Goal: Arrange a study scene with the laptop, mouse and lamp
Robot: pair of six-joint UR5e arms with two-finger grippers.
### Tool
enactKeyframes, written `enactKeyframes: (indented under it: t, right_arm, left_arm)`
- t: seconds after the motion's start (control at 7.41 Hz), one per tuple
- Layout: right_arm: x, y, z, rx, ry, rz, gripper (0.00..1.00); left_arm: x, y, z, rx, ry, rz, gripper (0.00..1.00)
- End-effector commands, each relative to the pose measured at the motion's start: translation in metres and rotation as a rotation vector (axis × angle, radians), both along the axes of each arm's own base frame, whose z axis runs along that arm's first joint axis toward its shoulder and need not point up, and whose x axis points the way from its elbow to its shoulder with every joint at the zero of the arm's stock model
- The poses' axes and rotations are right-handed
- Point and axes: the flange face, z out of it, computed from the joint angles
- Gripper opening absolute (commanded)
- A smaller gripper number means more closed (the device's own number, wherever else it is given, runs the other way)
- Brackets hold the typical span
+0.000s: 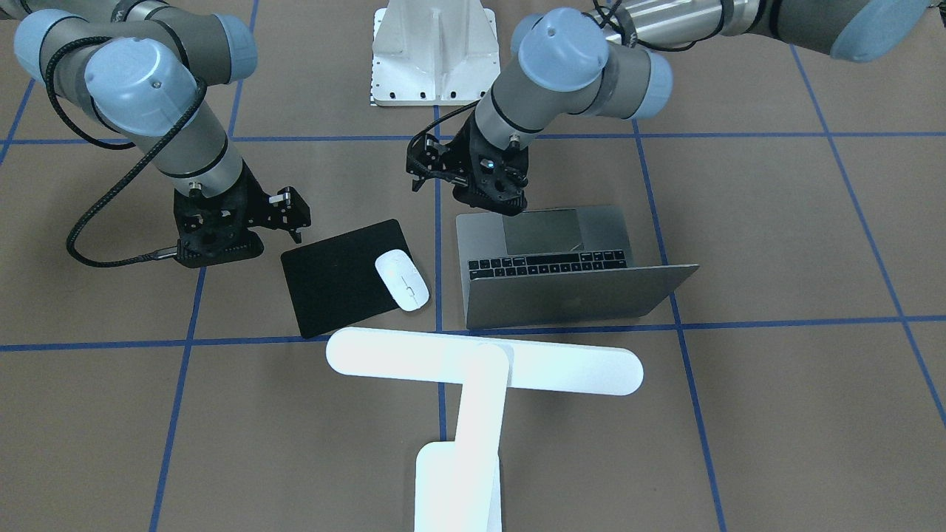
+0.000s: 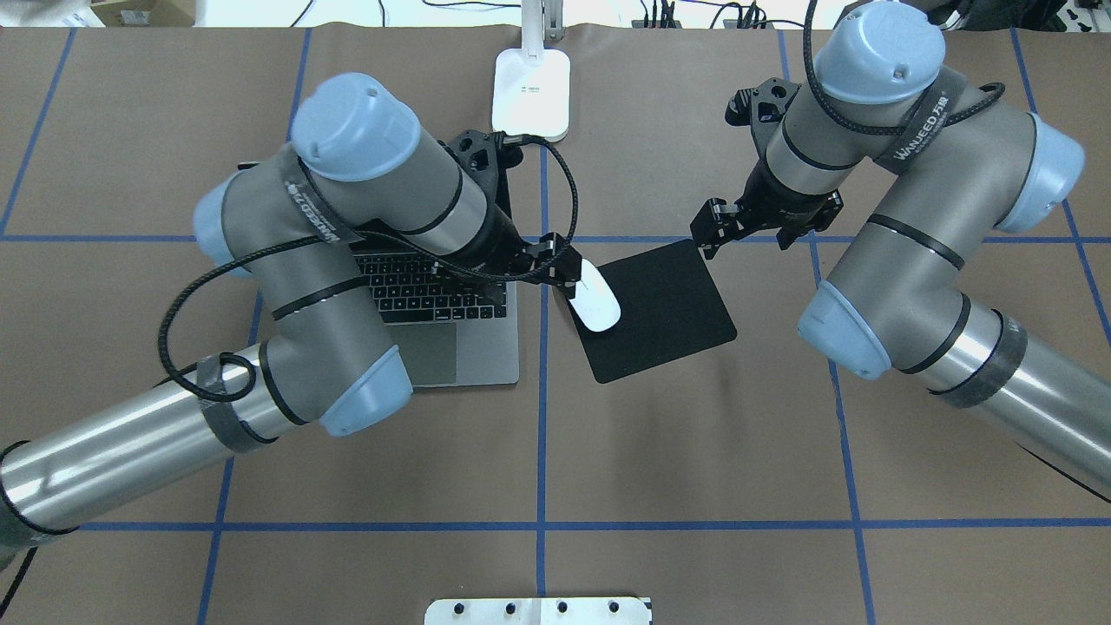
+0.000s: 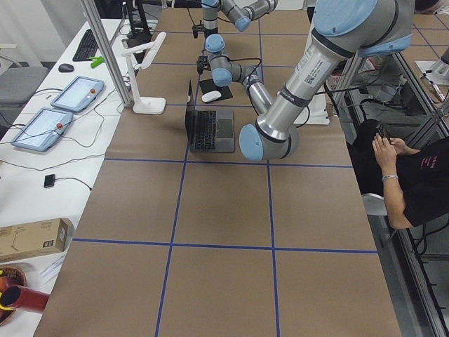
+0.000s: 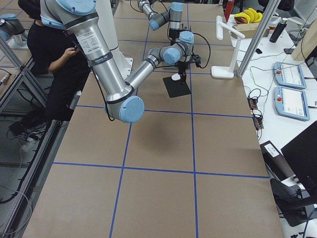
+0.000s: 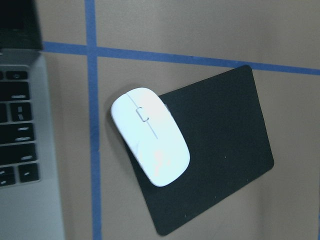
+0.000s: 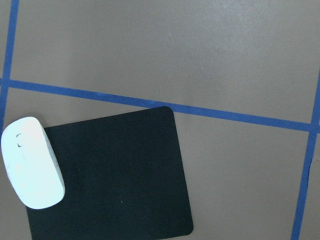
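The grey laptop (image 1: 547, 258) stands open at mid-table, its keys and trackpad toward the robot. To its side the white mouse (image 1: 401, 279) rests on the edge of a flat black mat (image 1: 336, 277), partly overhanging it. In the left wrist view the mouse (image 5: 150, 136) lies close to the laptop (image 5: 22, 150). The white lamp (image 1: 484, 362) stands on the operators' side, its bar head above the laptop's lid. My left gripper (image 1: 497, 201) hovers at the laptop's trackpad edge. My right gripper (image 1: 220, 247) hangs beside the mat. Both grippers are open.
A white ribbed pedestal (image 1: 434, 52) stands between the arms at the robot's side. Blue tape lines grid the brown table. A seated person (image 3: 410, 175) is beside the table. Tablets (image 3: 42, 126) lie on a side bench.
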Motion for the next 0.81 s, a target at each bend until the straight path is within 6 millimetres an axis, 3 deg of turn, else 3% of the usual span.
enactKeyframes:
  t: [0.0, 0.27, 0.54, 0.67]
  right_arm:
    - [0.015, -0.008, 0.001, 0.031, -0.040, -0.007, 1.00]
    - [0.035, -0.020, 0.001, 0.018, -0.049, 0.023, 1.00]
    - [0.039, -0.023, 0.001, 0.016, -0.050, 0.029, 1.00]
    - [0.043, -0.025, 0.001, 0.015, -0.049, 0.037, 1.00]
  left_arm:
    - [-0.098, -0.005, 0.042, 0.169, -0.059, 0.016, 0.98]
    - [-0.167, -0.002, 0.126, 0.239, -0.138, 0.031, 0.99]
    - [-0.224, 0.001, 0.198, 0.241, -0.185, 0.075, 0.99]
    - [-0.246, -0.006, 0.215, 0.248, -0.209, 0.058, 0.99]
